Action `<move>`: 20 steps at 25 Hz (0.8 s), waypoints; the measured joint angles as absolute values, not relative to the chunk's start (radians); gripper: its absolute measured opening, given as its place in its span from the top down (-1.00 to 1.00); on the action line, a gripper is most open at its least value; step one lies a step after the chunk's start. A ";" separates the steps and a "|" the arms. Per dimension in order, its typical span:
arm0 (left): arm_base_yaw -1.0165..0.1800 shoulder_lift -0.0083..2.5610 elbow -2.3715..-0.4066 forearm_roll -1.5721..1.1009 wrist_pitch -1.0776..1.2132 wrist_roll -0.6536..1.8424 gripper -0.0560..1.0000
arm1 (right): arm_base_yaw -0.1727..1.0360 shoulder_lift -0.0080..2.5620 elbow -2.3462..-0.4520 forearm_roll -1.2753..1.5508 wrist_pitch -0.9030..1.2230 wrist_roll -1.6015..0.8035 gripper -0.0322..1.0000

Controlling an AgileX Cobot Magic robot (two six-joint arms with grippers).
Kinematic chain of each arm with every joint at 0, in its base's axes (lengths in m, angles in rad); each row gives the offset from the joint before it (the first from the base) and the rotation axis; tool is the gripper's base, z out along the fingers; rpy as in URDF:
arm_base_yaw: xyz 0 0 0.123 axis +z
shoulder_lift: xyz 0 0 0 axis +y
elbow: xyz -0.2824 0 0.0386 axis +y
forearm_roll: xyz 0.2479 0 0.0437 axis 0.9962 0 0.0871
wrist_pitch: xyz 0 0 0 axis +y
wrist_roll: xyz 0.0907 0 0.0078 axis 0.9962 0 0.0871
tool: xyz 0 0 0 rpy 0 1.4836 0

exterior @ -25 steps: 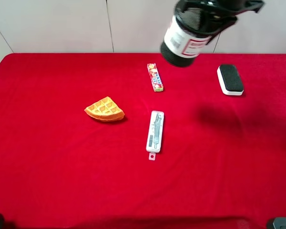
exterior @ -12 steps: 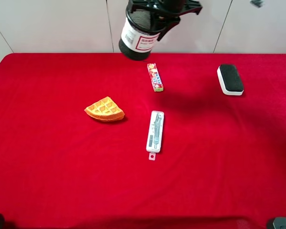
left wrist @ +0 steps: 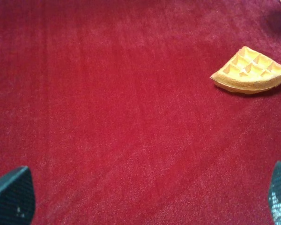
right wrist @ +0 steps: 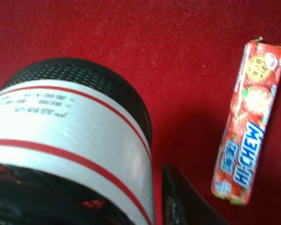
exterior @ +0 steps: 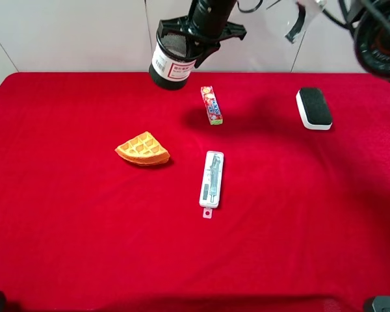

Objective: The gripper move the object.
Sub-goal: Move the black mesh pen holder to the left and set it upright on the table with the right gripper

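Exterior high coverage is read from left to right. A red cloth is spread over the table, and on its left half a wedge of waffle is seen lying flat. Right of the waffle and farther back, near the cloth's far edge, the black mesh pen cup is held tilted. Its solid base is turned down and to the left, and its open rim is raised to the right. The rim is clasped by the right gripper, which reaches across the middle from the right side, so the cup hangs just below and to the left of the fingers. Whether the base touches the cloth cannot be told. Just right of the cup a strawberry candy stick is laid lengthwise. Nearer the camera a long white blister pack with a grey tool inside is found. Well apart, at the far right, a black-and-white eraser is placed.

From the left wrist, the left gripper is shown spread wide, with only its fingertips caught at the picture's corners and bare cloth between them. The waffle lies well ahead of it. From the right wrist, the view is largely filled by the cup's white-and-red label. One dark finger is pressed against the cup's outer wall, and the candy stick is seen near it on the cloth.
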State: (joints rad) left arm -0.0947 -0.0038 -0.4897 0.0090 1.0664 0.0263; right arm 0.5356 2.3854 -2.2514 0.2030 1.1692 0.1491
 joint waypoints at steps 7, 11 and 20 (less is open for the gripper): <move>-0.095 -0.004 -0.490 0.009 1.066 0.026 -0.99 | 0.536 2.454 -2.252 0.220 1.054 0.150 0.81; -0.095 -0.004 -0.490 0.009 1.066 0.026 -0.99 | 0.536 2.487 -2.252 0.221 1.015 0.150 0.81; -0.095 -0.004 -0.490 0.009 1.066 0.026 -0.99 | 0.536 2.541 -2.253 0.197 1.005 0.150 0.81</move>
State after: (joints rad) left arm -0.0947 -0.0038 -0.4897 0.0090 1.0664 0.0263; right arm 0.5356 2.5406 -2.2533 0.1968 1.0050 0.1496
